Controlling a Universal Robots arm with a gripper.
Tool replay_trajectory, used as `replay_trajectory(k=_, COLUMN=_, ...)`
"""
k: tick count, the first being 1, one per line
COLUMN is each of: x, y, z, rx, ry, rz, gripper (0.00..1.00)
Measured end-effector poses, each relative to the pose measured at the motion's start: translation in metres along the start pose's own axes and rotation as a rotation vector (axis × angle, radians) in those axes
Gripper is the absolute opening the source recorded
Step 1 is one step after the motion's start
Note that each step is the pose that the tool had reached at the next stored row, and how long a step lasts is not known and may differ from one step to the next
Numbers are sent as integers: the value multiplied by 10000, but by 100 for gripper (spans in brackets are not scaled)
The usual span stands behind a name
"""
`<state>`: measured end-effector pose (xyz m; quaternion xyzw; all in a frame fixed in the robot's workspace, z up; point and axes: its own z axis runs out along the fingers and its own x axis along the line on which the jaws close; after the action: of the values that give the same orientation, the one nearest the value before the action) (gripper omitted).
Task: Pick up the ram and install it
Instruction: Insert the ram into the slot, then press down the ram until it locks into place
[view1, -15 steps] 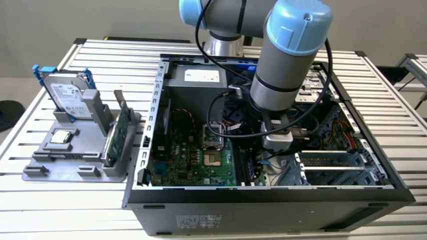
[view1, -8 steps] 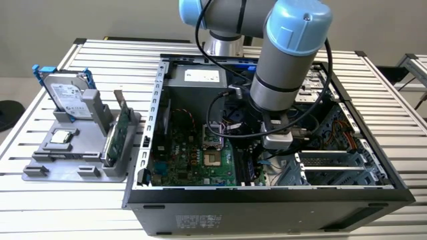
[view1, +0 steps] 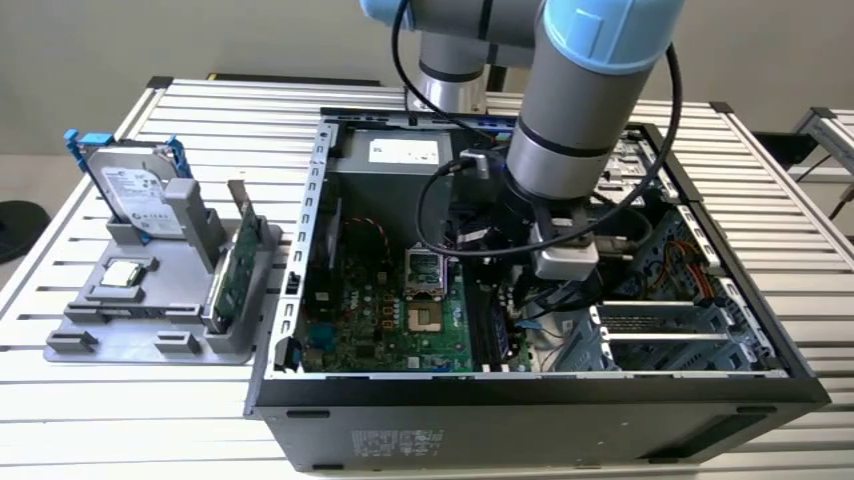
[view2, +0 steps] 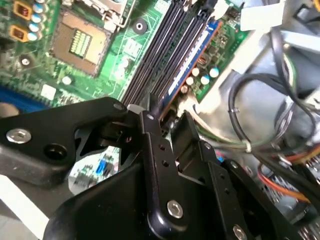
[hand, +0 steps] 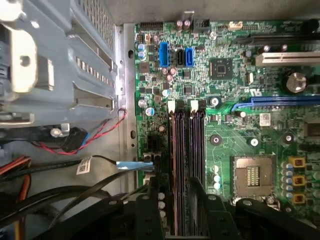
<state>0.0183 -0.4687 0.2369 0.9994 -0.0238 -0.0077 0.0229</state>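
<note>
Right now the arm reaches down into the open computer case, gripper low over the motherboard's memory slots. Between its black fingers a thin board edge, seemingly the ram, stands over a slot; fingers wide open. Silver hard drive sits on the grey holder outside

The gripper is seen low over the memory slots of the green board, beside a bare processor socket
</note>
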Motion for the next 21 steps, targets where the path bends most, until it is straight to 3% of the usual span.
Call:
replay_trajectory(k=5, x=-3, y=9, z=-187, rx=2, ry=0, rz=1, gripper=100)
replay_trajectory(k=12, x=-3, y=9, z=-198, rx=-8, ry=0, rz=0, gripper=100)
replay_trajectory(k=13, x=-3, y=9, z=-198, rx=-9, ry=0, rz=0, gripper=0)
replay_trajectory(k=21, x=-3, y=9, z=-198, rx=-34, ry=2, rz=0, gripper=0)
